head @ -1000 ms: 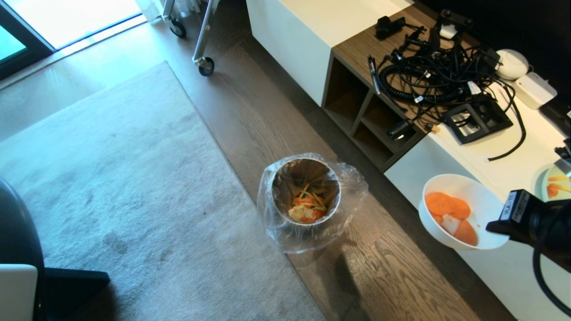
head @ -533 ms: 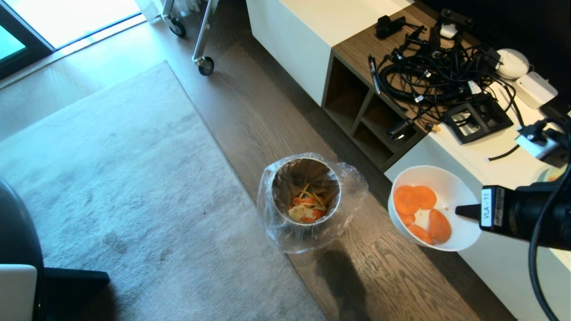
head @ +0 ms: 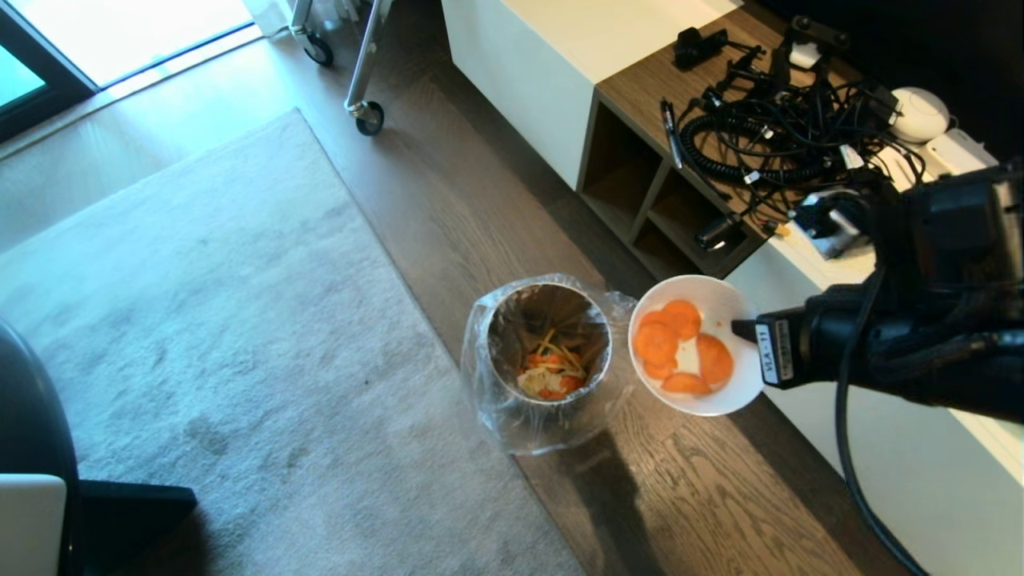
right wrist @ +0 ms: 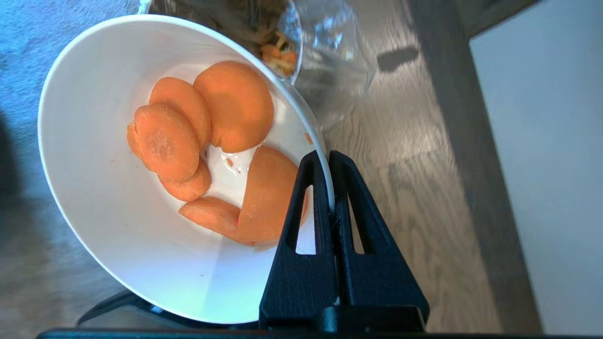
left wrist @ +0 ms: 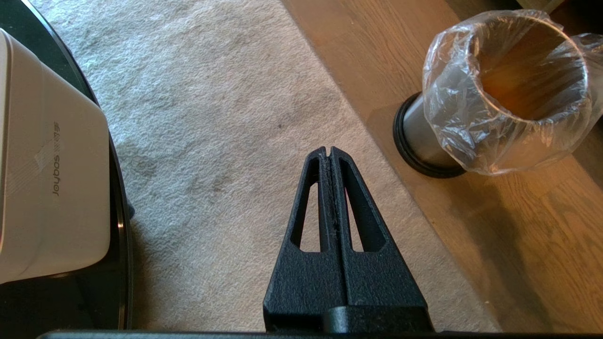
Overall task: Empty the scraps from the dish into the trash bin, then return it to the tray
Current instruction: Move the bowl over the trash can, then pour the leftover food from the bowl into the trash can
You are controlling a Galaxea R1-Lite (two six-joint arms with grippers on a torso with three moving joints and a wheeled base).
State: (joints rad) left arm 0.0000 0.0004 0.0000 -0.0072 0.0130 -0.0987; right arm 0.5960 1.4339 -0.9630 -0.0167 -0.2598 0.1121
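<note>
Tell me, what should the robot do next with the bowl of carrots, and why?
Probably shift the dish a bit further over the trash bin, then tip it. The right tool pinches its rim, the scraps are still inside, and it hangs just beside the opening.

- Daylight is pouring in through the window (head: 120, 32) at the head view's top left, washing it out to white.
- The bin (head: 550, 344) is casting a shadow (head: 616, 496) across the floor toward the camera.
- The carpet (right wrist: 28, 263) is blurring in the right wrist view.
</note>
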